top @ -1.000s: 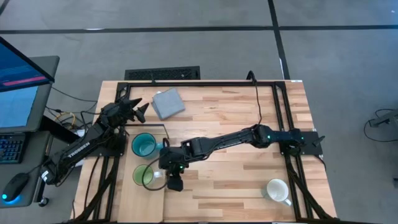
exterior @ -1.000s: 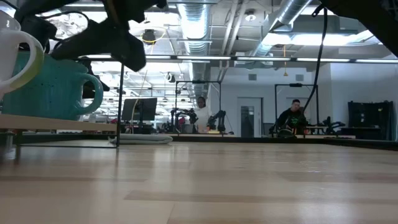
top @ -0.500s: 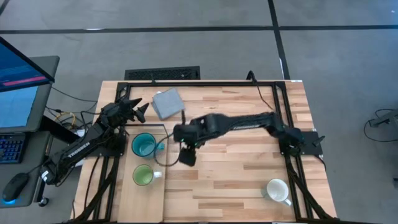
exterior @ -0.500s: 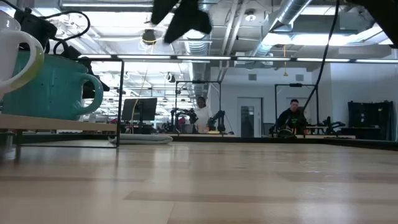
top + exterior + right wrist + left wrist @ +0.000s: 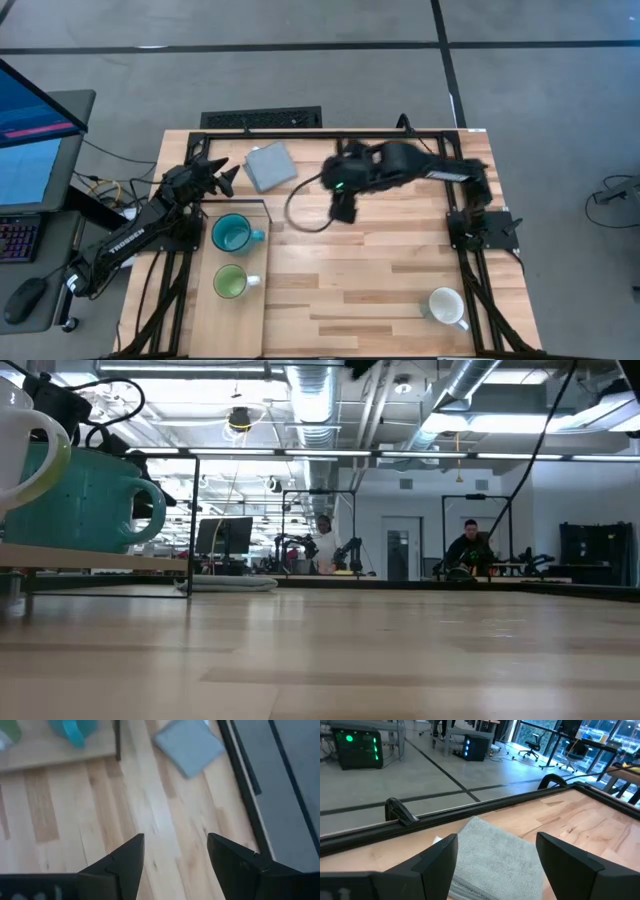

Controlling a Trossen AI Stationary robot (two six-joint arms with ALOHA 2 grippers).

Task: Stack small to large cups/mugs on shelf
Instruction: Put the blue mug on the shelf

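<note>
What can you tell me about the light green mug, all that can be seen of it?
The light green mug is a small round cup, glossy like glazed ceramic, green inside and empty. It stands upright on the pale wooden shelf, its pale handle turned toward the table's middle. It sits beside the teal-blue mug, apart from it. No gripper touches it.

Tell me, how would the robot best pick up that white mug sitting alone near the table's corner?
Probably from straight above, closing the jaws over the rim of the white mug on the side away from its handle. It stands upright with its mouth open upward and bare table all around, and the handle points toward the table's near right corner. The right gripper, open, is nearer.
</note>
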